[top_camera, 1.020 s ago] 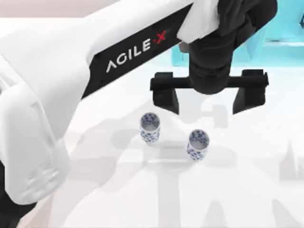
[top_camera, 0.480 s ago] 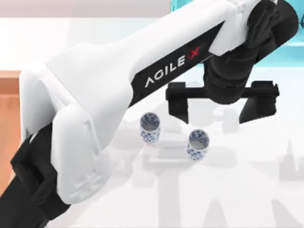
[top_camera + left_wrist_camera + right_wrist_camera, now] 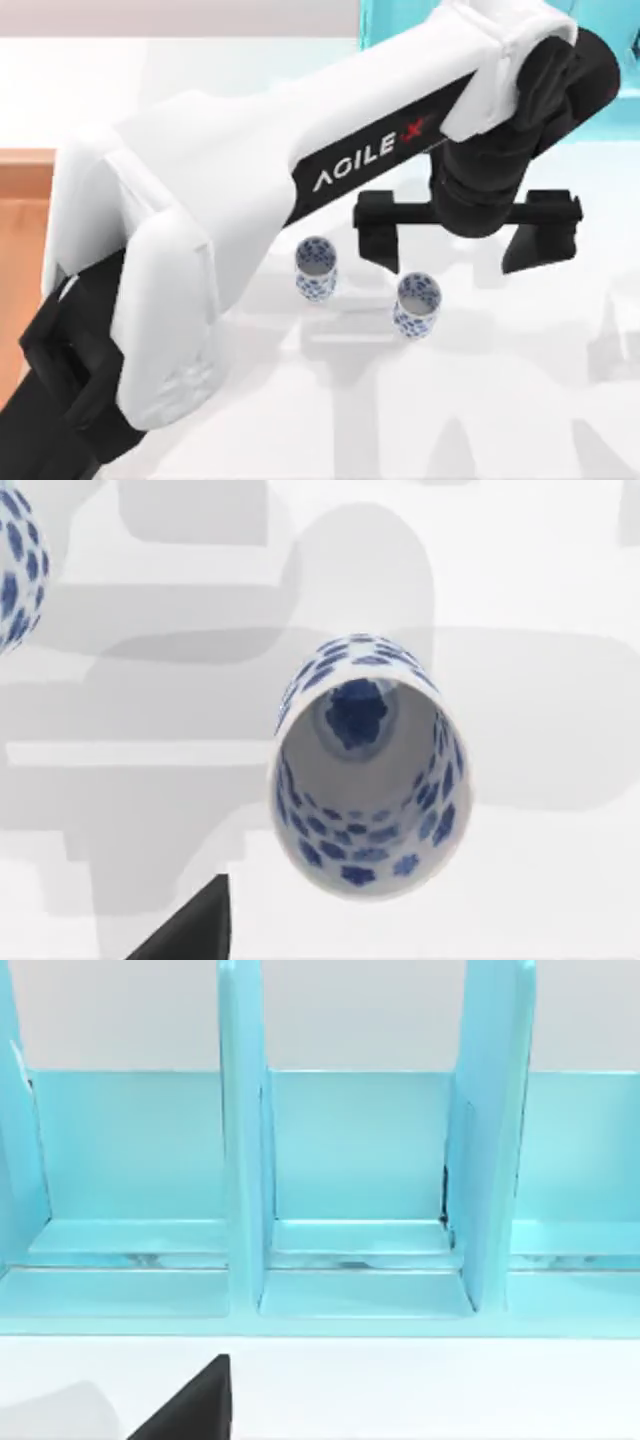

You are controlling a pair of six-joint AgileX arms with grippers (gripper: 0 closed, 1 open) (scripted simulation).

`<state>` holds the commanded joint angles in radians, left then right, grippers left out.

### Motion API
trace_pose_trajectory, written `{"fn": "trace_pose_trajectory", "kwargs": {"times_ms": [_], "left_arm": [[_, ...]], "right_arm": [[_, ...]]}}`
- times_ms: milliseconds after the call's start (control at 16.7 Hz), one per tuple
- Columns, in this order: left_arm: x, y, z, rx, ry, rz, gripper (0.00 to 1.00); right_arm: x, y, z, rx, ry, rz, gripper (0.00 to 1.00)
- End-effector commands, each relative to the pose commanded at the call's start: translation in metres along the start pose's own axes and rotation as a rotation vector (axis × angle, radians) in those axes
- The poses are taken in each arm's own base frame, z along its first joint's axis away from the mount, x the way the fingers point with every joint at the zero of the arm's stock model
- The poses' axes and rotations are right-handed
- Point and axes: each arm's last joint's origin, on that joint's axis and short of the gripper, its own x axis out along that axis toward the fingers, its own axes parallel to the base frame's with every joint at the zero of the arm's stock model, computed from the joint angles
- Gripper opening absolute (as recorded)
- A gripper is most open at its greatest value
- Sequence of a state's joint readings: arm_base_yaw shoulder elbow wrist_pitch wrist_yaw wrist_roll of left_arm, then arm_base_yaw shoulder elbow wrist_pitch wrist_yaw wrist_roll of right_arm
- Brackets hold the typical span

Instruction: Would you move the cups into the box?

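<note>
While the left claw [image 3: 466,238] hangs spread above the right cup [image 3: 417,305], probably off-centre, a finger could tip it. Both cups stand on the white surface [image 3: 500,400], outside the box [image 3: 22,215].

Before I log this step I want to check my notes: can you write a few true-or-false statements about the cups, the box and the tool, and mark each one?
1. Both cups stand upright on the white table. True: the left cup and the right cup show their open mouths from above.
2. One cup is already in the box. False: both are on the table; the box lies at the table's left edge.
3. The left tool is open. True: its fingers are spread wide, above and just behind the right cup.
4. The left tool grips the left cup. False: it holds nothing.
5. The cups touch each other. False: they stand apart.
</note>
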<state>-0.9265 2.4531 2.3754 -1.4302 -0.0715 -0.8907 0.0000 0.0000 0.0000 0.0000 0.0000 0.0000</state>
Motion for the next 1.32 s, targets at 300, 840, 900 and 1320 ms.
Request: {"fn": "trace_pose_trajectory", "kwargs": {"times_ms": [300,840,900,1320], "left_arm": [[0.059,0.000,-0.002,0.000,0.001,0.001,1.00],[0.073,0.002,-0.004,0.000,0.000,0.000,0.77],[0.073,0.002,-0.004,0.000,0.000,0.000,0.70],[0.073,0.002,-0.004,0.000,0.000,0.000,0.17]], "right_arm": [[0.000,0.000,0.000,0.000,0.000,0.000,1.00],[0.000,0.000,0.000,0.000,0.000,0.000,1.00],[0.000,0.000,0.000,0.000,0.000,0.000,1.00],[0.000,0.000,0.000,0.000,0.000,0.000,1.00]]}}
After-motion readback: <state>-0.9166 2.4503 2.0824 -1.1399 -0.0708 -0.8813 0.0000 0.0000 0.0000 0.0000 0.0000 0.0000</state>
